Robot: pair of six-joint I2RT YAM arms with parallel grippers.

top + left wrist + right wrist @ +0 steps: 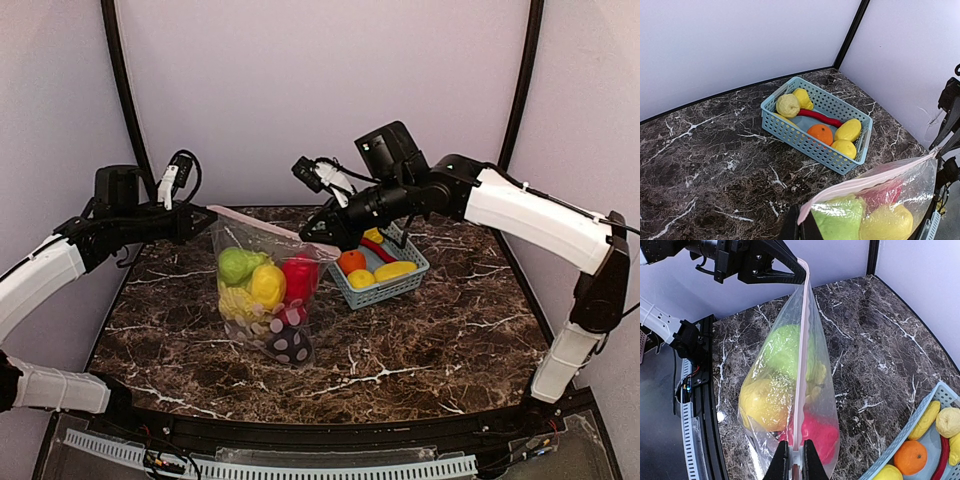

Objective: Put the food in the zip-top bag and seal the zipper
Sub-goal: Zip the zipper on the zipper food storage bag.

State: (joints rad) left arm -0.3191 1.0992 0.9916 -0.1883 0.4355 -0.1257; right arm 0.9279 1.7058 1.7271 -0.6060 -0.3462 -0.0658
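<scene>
Ends of pale pink zipper strip [262, 224] pinched by left fingers [200, 222] upper-left and right fingers [320, 232] centre, clear dotted plastic bag [288, 343] hanging between.

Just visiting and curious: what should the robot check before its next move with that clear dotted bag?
1. Left fingers shut on thin pale pink zipper strip: ok.
2. Right fingers shut on its other end: ok.
3. Strip taut between them: ok.
4. Zipper pressed closed along its length: cannot tell.
5. All toy food inside clear dotted plastic bag: not ok; round orange fruit and more lie in light blue slatted plastic basket.
</scene>
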